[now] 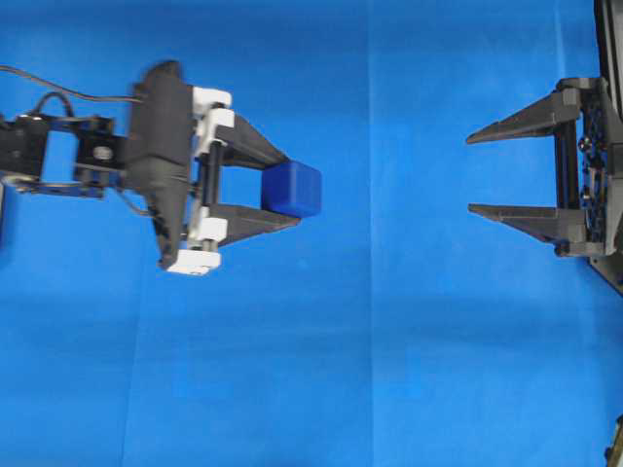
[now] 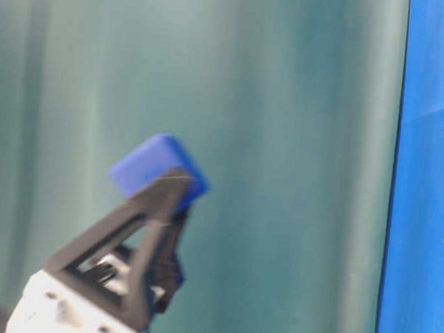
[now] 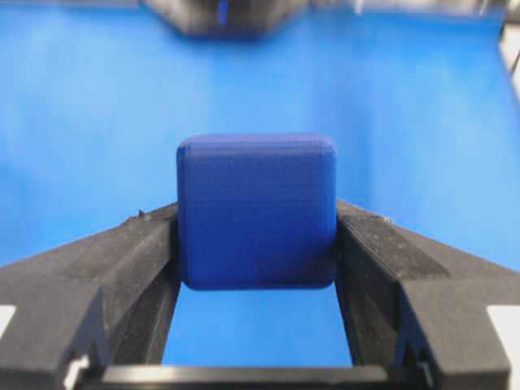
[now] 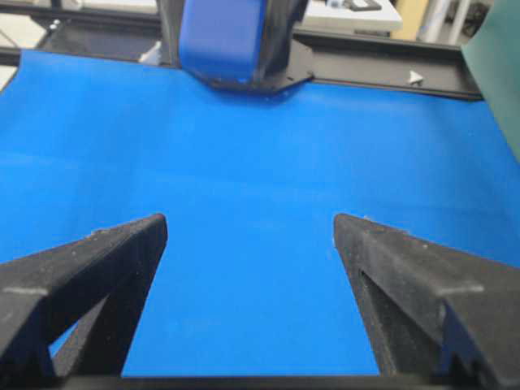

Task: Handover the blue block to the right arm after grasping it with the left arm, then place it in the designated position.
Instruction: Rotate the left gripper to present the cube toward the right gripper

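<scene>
The blue block (image 1: 292, 188) is a small dark-blue cube held between the fingertips of my left gripper (image 1: 290, 189), which has white brackets on its jaw rail and is shut on it. The block is lifted off the cloth; the table-level view shows it (image 2: 158, 172) raised and tilted on the fingers. In the left wrist view the block (image 3: 256, 211) sits squarely between both fingers. My right gripper (image 1: 469, 173) is open and empty at the right edge, its fingers pointing left toward the block with a wide gap of cloth between. In the right wrist view its gripper (image 4: 250, 223) frames bare cloth.
Bright-blue cloth (image 1: 389, 341) covers the table, with no marker on it. A black frame stands at the far edge in the right wrist view, behind the blue block in my left gripper. A green curtain (image 2: 287, 141) fills the table-level background.
</scene>
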{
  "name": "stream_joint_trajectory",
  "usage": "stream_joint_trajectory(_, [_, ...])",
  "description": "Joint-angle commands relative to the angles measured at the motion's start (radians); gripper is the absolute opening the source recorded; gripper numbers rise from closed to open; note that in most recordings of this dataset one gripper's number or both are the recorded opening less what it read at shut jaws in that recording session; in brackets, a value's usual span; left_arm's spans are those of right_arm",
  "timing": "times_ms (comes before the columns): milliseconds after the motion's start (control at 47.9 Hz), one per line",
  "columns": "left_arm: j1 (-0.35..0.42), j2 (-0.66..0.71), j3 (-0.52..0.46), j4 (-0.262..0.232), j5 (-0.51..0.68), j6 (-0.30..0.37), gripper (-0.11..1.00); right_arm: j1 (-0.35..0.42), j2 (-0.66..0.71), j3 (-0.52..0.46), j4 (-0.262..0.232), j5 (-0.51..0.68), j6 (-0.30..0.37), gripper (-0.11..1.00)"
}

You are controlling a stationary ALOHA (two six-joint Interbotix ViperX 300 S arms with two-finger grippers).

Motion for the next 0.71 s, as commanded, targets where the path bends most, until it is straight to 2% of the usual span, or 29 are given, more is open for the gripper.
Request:
stream_joint_trajectory(0, [-0.006,-0.046,0.021,0.002,-0.098,0.002,0.49,-0.002,0.009,-0.028,-0.002,-0.017,0.000,0.95])
stream_joint_trajectory(104, [-0.006,-0.072,0.057,0.000,-0.147,0.002,0.49,-0.002,0.009,-0.028,-0.002,-0.021,0.000,0.95])
stream_joint_trajectory(313, [-0.006,-0.087,0.075,0.000,-0.158,0.002,0.49,-0.002,0.011,-0.040,-0.009,-0.023,-0.003,0.95])
stream_joint_trajectory(438, [-0.008,-0.087,0.075,0.000,-0.160,0.002,0.49,0.002,0.012,-0.064,-0.040,-0.026,-0.017,0.95])
stream_joint_trajectory(501, [-0.006,-0.087,0.075,0.000,-0.160,0.002,0.49,0.005,0.011,-0.080,-0.080,-0.020,-0.035,0.95])
stream_joint_trajectory(689, [-0.006,-0.089,0.078,-0.002,-0.160,-0.002,0.49,0.005,0.017,-0.094,-0.259,-0.014,-0.144,0.94])
